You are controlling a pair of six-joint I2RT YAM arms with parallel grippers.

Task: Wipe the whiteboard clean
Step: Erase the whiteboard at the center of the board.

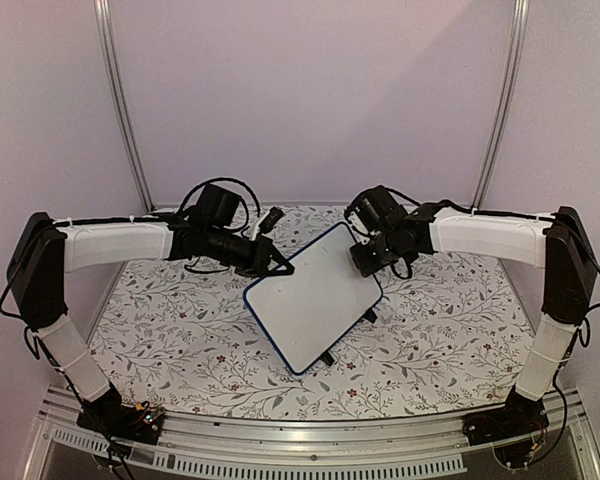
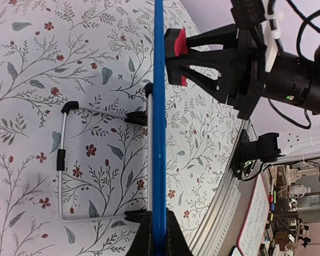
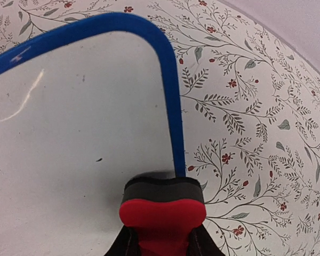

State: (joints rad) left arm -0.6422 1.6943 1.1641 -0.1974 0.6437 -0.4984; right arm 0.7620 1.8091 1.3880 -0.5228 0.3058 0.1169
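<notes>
Board sits propped at a tilt mid-tabletop, with the left fingers clenched on its blue frame to steady it. Right fingers grip the red eraser, felt pressed to the surface just inside the far corner. It looks almost clean: no writing, just a speck or two and a faint stroke at one edge. Nearly done, I'd say, with a last pass left.

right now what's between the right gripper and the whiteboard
A red block with a dark felt face, held in the right gripper, rests against the whiteboard; the right wrist view shows it.
</notes>
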